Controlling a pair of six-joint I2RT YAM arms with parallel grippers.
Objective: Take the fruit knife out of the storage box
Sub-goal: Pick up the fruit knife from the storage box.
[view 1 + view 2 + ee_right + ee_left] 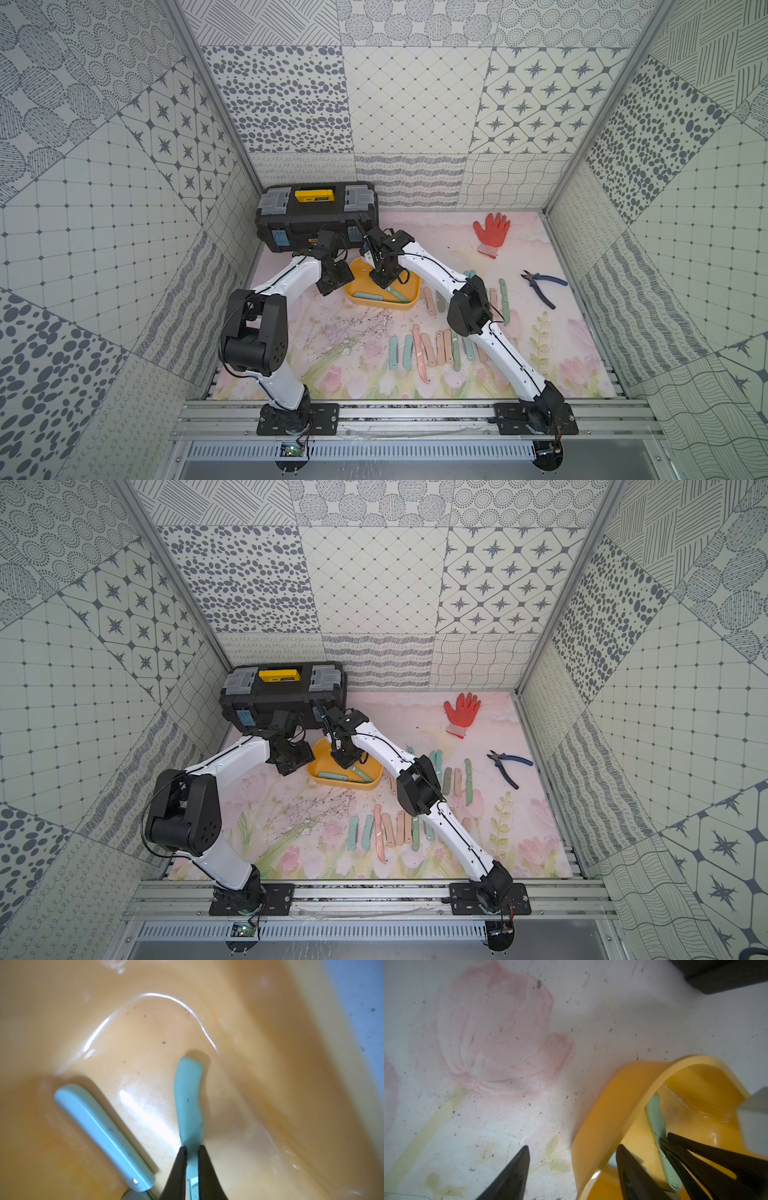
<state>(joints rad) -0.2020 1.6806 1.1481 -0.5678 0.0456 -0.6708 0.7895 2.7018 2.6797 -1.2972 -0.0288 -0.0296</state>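
Right gripper is clamped tight on a mint-green fruit knife, its two black fingers pinching the knife's near part while the curved far end points out over the floor of the yellow storage box; whether that end touches the floor I cannot tell. Beside it in the box, apart from it, lies a second knife of the same colour with a silver rivet at one end. Left gripper stands open astride the box's left wall, one finger over the flowered mat and the other inside the box. In a top view the box sits left of the mat's middle, toward the rear, just in front of a black toolbox in the rear left corner. A row of folded knives lies near the front edge, and more knives lie right of the box. An orange glove lies toward the rear right corner, and blue-handled pliers near the right edge.
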